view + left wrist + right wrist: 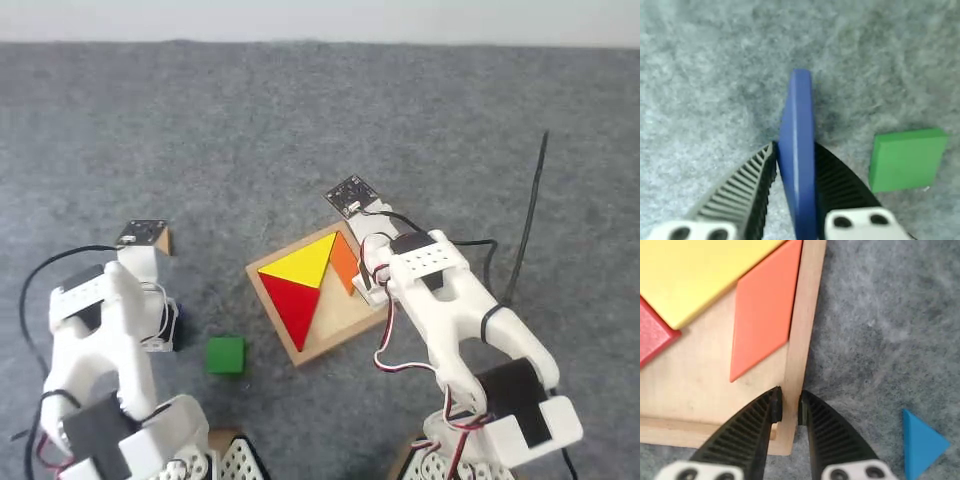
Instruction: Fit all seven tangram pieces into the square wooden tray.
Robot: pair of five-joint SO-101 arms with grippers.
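Observation:
The square wooden tray (343, 322) holds a yellow triangle (302, 263), a red triangle (292, 302) and an orange parallelogram (343, 262). My right gripper (789, 402) is at the tray's right side, its fingers clamped on either side of the tray's rim (807, 315), close to the orange parallelogram (763, 322). A light blue triangle (921, 445) lies on the carpet beside it. My left gripper (795, 147) is shut on a dark blue piece (797, 125) held on edge just above the carpet. A green square (907, 160) lies next to it, also seen as the green square (225, 355) left of the tray.
Grey carpet covers the whole table. A black cable (525, 225) runs up on the right of the right arm. A small wooden block (163, 240) sits behind the left arm's camera. Open carpet stretches beyond the tray.

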